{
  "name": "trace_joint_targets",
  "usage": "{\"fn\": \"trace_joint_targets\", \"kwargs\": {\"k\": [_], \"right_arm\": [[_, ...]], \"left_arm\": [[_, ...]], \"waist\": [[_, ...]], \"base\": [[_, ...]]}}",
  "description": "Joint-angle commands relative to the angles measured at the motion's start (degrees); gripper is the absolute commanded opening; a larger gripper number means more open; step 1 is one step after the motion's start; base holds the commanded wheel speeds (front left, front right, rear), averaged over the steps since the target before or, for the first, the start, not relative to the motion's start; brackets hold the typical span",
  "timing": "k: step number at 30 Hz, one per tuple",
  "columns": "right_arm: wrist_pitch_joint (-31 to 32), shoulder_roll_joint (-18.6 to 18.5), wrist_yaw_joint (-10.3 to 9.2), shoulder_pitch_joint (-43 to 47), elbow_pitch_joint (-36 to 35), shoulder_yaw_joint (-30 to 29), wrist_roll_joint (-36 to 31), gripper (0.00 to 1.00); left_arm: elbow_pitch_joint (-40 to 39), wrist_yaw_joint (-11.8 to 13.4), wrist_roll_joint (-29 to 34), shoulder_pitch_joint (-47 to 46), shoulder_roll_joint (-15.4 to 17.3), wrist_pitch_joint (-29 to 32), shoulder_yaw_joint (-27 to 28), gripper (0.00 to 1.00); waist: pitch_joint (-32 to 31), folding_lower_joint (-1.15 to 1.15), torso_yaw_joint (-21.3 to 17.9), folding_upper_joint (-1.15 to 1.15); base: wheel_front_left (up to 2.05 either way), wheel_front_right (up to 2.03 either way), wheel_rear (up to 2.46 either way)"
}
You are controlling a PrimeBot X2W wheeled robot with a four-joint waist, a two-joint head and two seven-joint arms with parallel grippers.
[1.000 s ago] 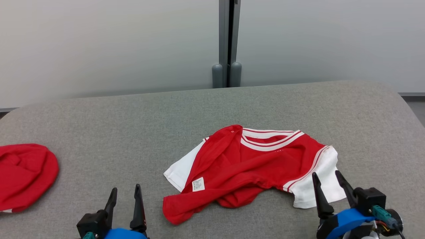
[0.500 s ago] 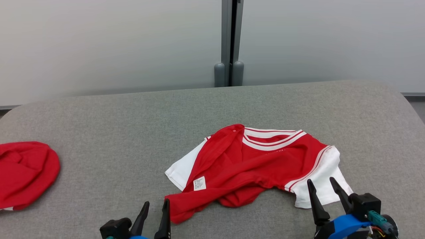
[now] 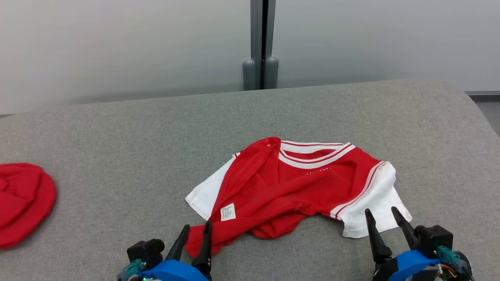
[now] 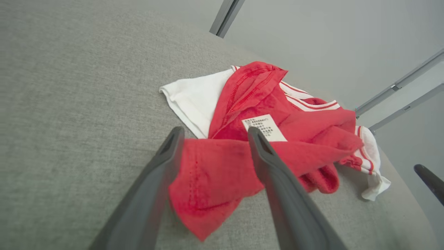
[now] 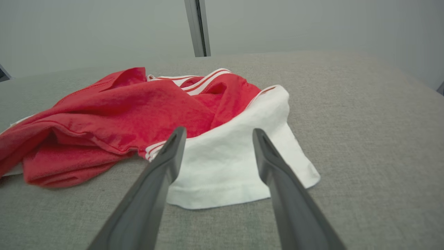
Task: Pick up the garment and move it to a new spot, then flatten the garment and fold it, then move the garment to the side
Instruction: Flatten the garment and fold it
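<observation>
The garment [image 3: 297,187], a red shirt with white sleeves, lay crumpled on the grey worktop [image 3: 117,156], right of centre and near its front edge. It looked light, thin and limp, so it would likely sag and trail when lifted. A pinch on a single loose layer might slip, and a hem or sleeve edge seemed the firmer hold. The left tool [image 3: 197,225] had its fingers spread wide, with the near red hem corner [image 4: 204,194] lying between them, and gripped nothing. The right tool [image 3: 380,210] was equally spread and empty, aimed at the white sleeve [image 5: 229,166] just ahead. A second red cloth [image 3: 19,203] lay well apart at the worktop's left.
</observation>
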Motion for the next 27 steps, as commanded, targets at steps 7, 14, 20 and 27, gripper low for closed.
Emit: {"fn": "trace_joint_targets", "kwargs": {"k": [7,14,20,27], "right_arm": [[-0.19,-0.33,0.01,-0.95,0.05,-0.22,0.56,1.00],[-0.19,-0.26,0.01,-0.89,0.31,-0.14,1.01,1.00],[-0.19,-0.21,0.01,-0.95,0.25,0.03,1.19,1.00],[-0.19,-0.16,0.01,-1.05,0.37,-0.35,1.37,1.00]], "left_arm": [[1.85,-0.09,-3.92,-1.63,1.32,-0.15,-0.79,1.00],[3.61,-0.10,-8.18,-2.78,2.24,-0.15,-2.61,1.00],[2.20,-0.09,-11.26,-2.71,3.02,-0.15,-4.26,0.89],[2.47,-0.09,-13.65,-3.25,3.95,-0.15,-6.84,0.22]], "waist": [[0.59,0.00,-0.17,0.00],[0.85,0.00,-0.17,0.00],[0.97,0.00,-0.10,0.00],[1.04,0.00,0.11,0.00]], "base": [[0.00,0.00,0.00],[0.00,0.00,0.00],[0.00,0.00,0.00],[0.00,0.00,0.00]]}}
